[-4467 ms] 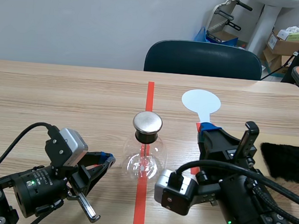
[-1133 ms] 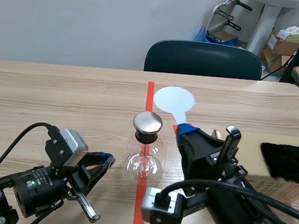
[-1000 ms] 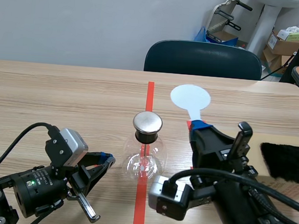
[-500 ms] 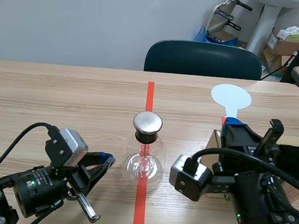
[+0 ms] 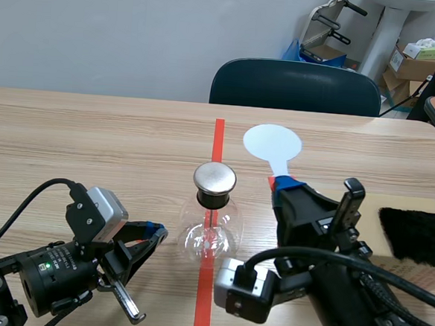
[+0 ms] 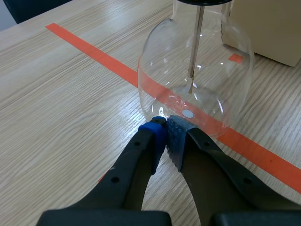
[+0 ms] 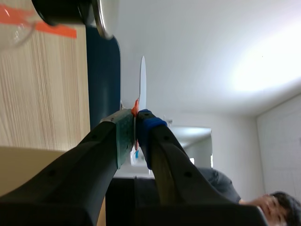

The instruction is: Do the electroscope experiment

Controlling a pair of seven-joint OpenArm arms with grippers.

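Observation:
The electroscope is a clear glass flask (image 5: pixel 211 239) with a round metal cap (image 5: pixel 215 178), standing on the red tape line. My left gripper (image 5: pixel 151 233) lies low just left of it. In the left wrist view its fingers meet shut and empty (image 6: pixel 165 132) at the foot of the flask (image 6: pixel 197 80), whose inner rod shows. My right gripper (image 5: pixel 287 186) is shut on the stem of a white round paddle (image 5: pixel 273 143), held flat to the right of the cap and apart from it. The right wrist view shows the paddle (image 7: pixel 142 82) edge-on between the pads (image 7: pixel 136 120).
A black cloth (image 5: pixel 418 235) lies on a beige box (image 5: pixel 398 202) at the right, behind my right arm. A dark chair back (image 5: pixel 296 86) stands across the table. Boxes (image 5: pixel 415 61) sit in the far right corner. A person (image 7: pixel 277 203) shows in the right wrist view.
My right arm swung the paddle away to the right half a second ago and has brought it back left, still apart from the metal cap. The left arm and flask have not moved.

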